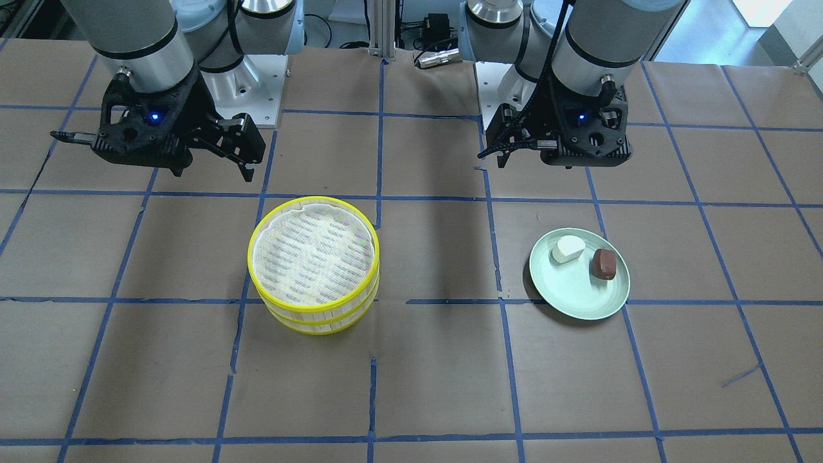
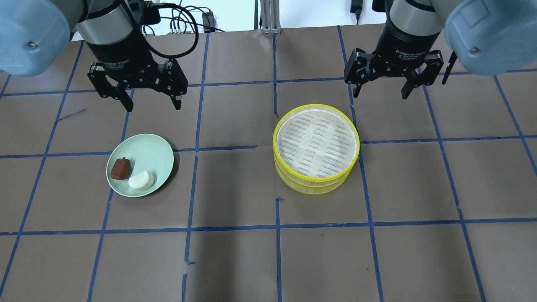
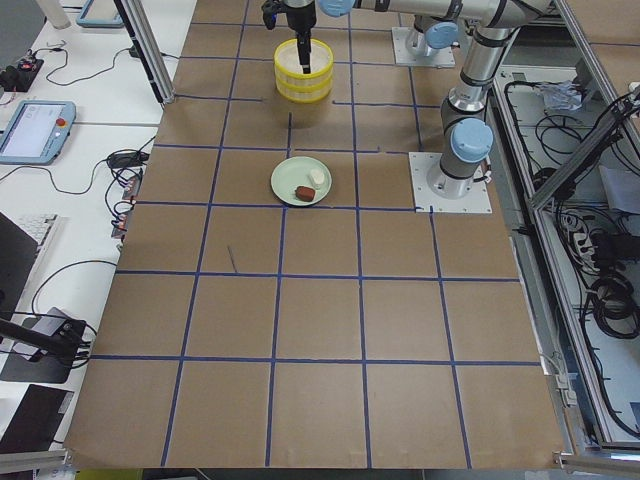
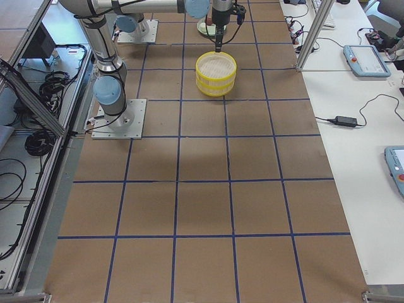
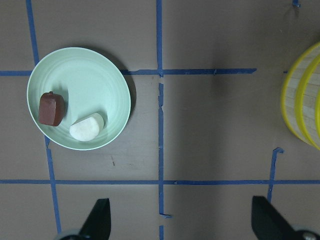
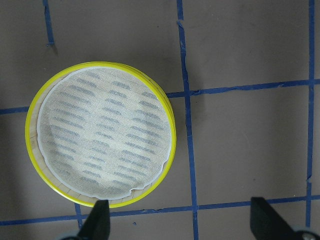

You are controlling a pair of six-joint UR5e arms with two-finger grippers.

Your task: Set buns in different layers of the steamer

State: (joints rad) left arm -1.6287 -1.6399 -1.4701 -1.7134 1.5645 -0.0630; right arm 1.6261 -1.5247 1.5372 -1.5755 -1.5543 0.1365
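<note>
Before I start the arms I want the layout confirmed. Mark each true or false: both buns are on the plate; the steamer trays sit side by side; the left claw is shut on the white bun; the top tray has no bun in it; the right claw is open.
1. The white bun and the reddish-brown bun both lie on the pale green plate. True.
2. The steamer trays sit side by side. False: the top steamer tray is stacked on the lower steamer tray.
3. The left claw is shut on the white bun. False: it is open, empty and apart from the plate.
4. The top steamer tray holds only its cloth liner. True.
5. The right claw is open. True.
</note>
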